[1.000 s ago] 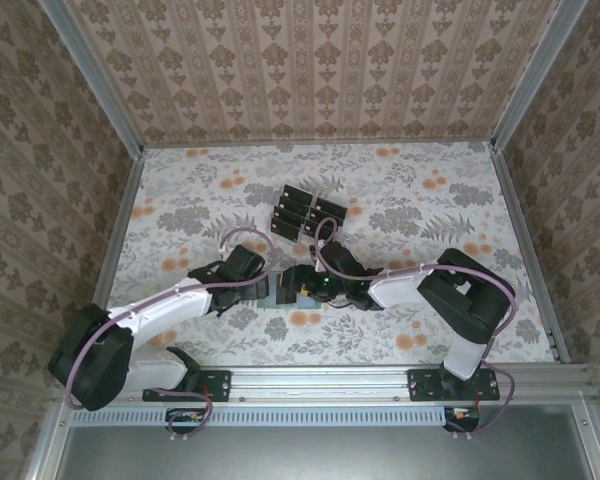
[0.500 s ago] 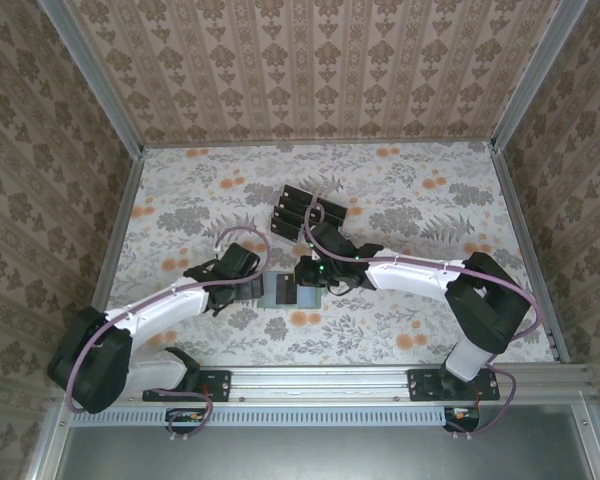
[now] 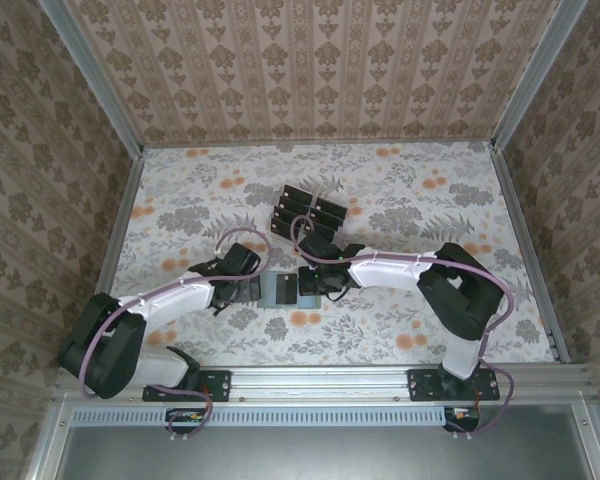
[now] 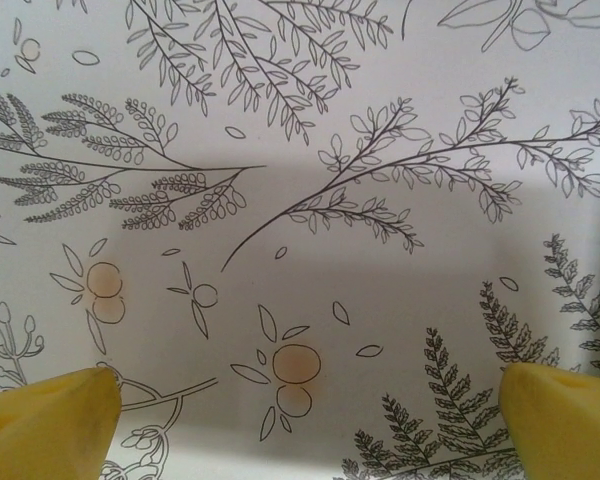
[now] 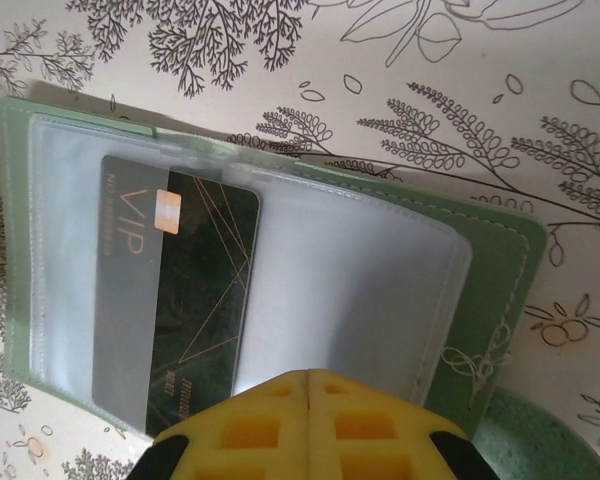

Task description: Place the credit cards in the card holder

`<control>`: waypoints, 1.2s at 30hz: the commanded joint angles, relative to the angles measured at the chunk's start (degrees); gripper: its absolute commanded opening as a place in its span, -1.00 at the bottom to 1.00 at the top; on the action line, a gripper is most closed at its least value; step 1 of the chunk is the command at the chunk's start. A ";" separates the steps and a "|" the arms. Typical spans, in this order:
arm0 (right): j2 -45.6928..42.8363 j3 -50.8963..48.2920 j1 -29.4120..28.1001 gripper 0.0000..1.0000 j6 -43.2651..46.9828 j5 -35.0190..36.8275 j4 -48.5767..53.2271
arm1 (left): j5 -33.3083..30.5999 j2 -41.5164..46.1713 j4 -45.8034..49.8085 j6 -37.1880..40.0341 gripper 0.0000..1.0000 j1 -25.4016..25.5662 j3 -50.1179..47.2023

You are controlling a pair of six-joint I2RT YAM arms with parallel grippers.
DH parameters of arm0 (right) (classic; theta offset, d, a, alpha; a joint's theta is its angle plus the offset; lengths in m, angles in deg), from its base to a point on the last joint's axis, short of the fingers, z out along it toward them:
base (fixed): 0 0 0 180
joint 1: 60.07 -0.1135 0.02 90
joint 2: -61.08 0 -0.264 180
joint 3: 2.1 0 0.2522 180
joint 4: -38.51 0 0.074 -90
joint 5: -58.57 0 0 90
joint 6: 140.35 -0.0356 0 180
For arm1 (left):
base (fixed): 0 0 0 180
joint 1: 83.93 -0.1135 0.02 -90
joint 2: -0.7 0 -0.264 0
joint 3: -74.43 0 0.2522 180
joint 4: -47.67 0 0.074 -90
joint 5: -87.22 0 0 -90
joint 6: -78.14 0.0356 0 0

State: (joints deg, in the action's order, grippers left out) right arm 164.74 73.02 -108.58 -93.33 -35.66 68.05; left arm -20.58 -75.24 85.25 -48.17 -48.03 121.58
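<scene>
The card holder (image 5: 500, 270) lies open on the flowered cloth, its clear sleeves facing up. One black credit card (image 5: 195, 290) marked VIP sits partly inside a left sleeve. My right gripper (image 5: 310, 385) hovers at the holder's near edge, shut, with nothing visible between its yellow tips. From above, the card holder (image 3: 277, 290) lies between both grippers. My left gripper (image 3: 242, 288) stands just left of it, open; its yellow fingers (image 4: 50, 425) frame bare cloth. More credit cards (image 3: 308, 212) stand in a rack farther back.
The clear rack (image 3: 325, 210) sits behind the holder near the table's middle. Patterned walls enclose the table on three sides, with metal rails (image 3: 120, 235) along the edges. Open cloth lies to the far left and right.
My right gripper has closed its jaws and shifted a little over the holder's right side. The left arm has stayed almost still, its jaws wide.
</scene>
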 commanded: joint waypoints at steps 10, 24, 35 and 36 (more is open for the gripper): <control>5.14 5.28 -2.26 -0.93 1.50 -0.15 1.35 | 1.98 -2.62 -1.10 -0.33 1.00 0.22 0.44; 8.05 7.95 -3.14 -0.92 -0.60 -3.28 -1.44 | 2.86 -3.29 -2.43 -0.60 1.00 0.93 -0.77; 10.19 11.66 -3.65 -0.90 -0.15 -4.24 -1.37 | 3.21 -3.92 -2.86 -0.86 1.00 1.52 -0.56; 9.80 11.48 -3.67 -0.91 0.12 -3.76 -0.90 | 3.08 -3.87 -2.56 -0.91 1.00 1.54 -0.39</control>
State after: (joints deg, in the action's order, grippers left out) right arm 173.72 82.75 -111.59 -93.18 -38.77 67.08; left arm -19.10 -77.67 83.00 -48.26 -47.20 121.60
